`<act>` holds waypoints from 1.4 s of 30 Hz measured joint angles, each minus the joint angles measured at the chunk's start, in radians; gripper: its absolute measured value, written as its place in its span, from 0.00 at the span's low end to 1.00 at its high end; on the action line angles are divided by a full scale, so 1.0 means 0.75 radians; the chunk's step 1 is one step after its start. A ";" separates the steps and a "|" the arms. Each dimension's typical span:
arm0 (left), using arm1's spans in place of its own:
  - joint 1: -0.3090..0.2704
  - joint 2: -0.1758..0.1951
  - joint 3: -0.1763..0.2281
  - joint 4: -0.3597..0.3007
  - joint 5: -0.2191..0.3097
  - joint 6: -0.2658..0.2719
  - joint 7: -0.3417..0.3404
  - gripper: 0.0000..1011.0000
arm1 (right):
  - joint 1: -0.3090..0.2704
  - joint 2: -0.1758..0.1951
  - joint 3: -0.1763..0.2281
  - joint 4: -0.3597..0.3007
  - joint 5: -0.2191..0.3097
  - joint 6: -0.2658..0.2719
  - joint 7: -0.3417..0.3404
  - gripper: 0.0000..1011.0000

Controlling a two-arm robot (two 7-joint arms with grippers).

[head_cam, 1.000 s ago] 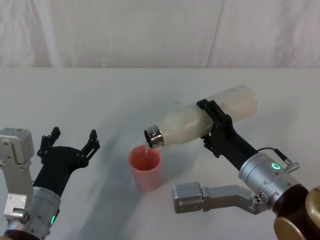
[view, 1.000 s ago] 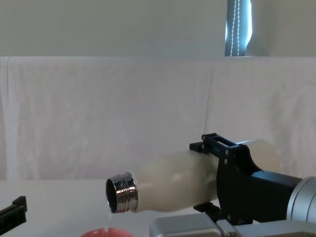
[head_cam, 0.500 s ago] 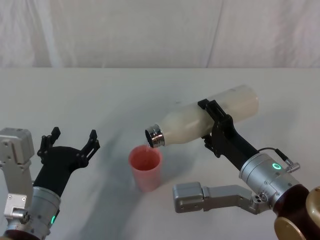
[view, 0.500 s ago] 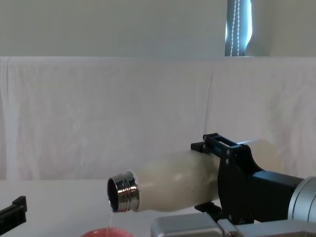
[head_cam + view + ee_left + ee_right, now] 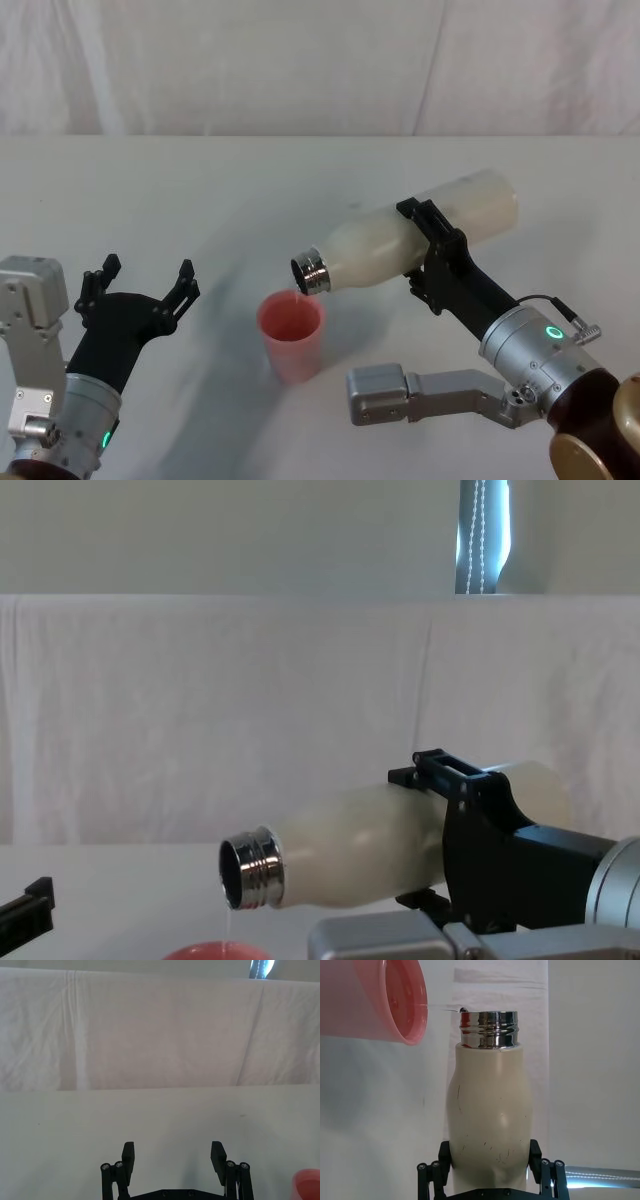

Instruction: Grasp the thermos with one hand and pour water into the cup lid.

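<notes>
1. Above the middle of the table [image 5: 200, 180], my right gripper [image 5: 432, 255] is clamped around the belly of the thermos [image 5: 400, 245], one black finger on each side of it; the far finger shows plainly across the top of the bottle in the head view.
2. I hold the thermos nearly on its side, chrome neck [image 5: 309, 275] tipped down toward my left, base raised toward the right.
3. Directly under the neck stands the cup lid [image 5: 292, 335], upright on the table, a little nearer the front edge than the middle.
4. From the chest, a thin thread of water [image 5: 230, 923] falls from the neck's lower lip to the cup lid [image 5: 216, 950], of which just the top rim is in frame.
5. How full the cup lid is, I cannot make out.
6. Small dark scuffs mark the thermos [image 5: 489, 1115] in the right wrist view; its base is cut off there.
7. My left gripper [image 5: 140, 285] hovers near the table's front left corner, fingers spread wide and holding nothing, well apart from the cup lid.
</notes>
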 joint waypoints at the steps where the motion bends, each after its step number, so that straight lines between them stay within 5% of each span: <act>1: 0.000 0.000 0.000 0.000 0.000 0.000 0.000 0.99 | 0.000 0.000 0.000 0.000 0.000 0.000 0.000 0.94; 22: 0.000 0.000 0.000 0.000 0.000 0.000 0.000 0.99 | 0.001 -0.002 0.001 0.002 0.002 -0.002 -0.004 0.94; 42: 0.000 0.000 0.000 0.000 0.000 0.000 0.000 0.99 | -0.052 -0.050 0.058 0.001 0.162 -0.054 -0.041 0.94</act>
